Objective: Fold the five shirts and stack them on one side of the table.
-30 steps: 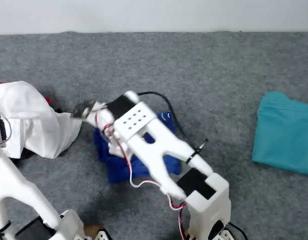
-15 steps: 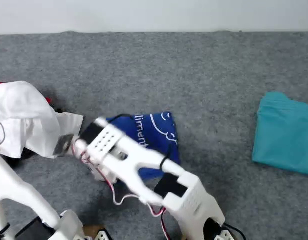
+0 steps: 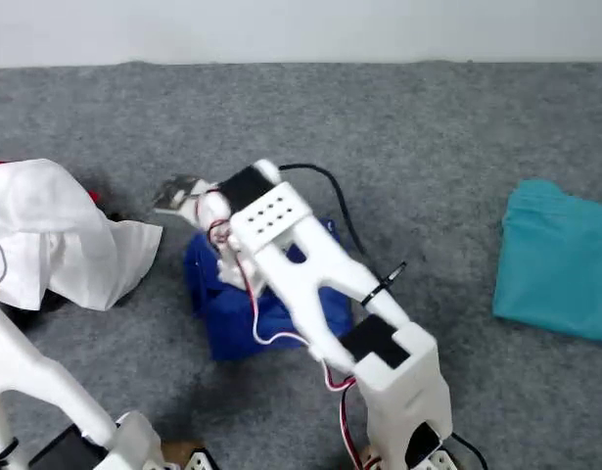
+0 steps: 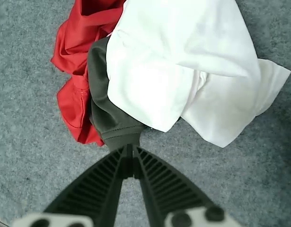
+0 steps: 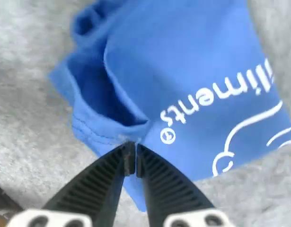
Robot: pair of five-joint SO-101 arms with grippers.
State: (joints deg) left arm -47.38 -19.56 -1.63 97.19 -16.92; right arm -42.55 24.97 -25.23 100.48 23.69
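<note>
A blue printed shirt [image 3: 222, 318] lies bunched at the table's middle, partly under my right arm. My right gripper [image 5: 130, 149] is shut on a fold at the edge of this blue shirt [image 5: 183, 61]; from above, the right gripper [image 3: 175, 194] shows over the shirt's left part. At the left edge lies a heap: a white shirt [image 3: 56, 230] on top, a red shirt [image 4: 76, 52] and a dark olive shirt [image 4: 105, 111] beneath the white shirt [image 4: 183, 61]. My left gripper [image 4: 131, 153] is shut and empty, well above the olive shirt.
A folded teal shirt [image 3: 560, 259] lies alone at the right side. Grey carpet-like table surface [image 3: 418, 147] stretches bare across the far half. A black cable [image 3: 330, 201] loops off the right arm over the blue shirt.
My right arm swung from the near left back up toward the far side. The blue shirt stayed bunched under the arm. The left arm stayed put.
</note>
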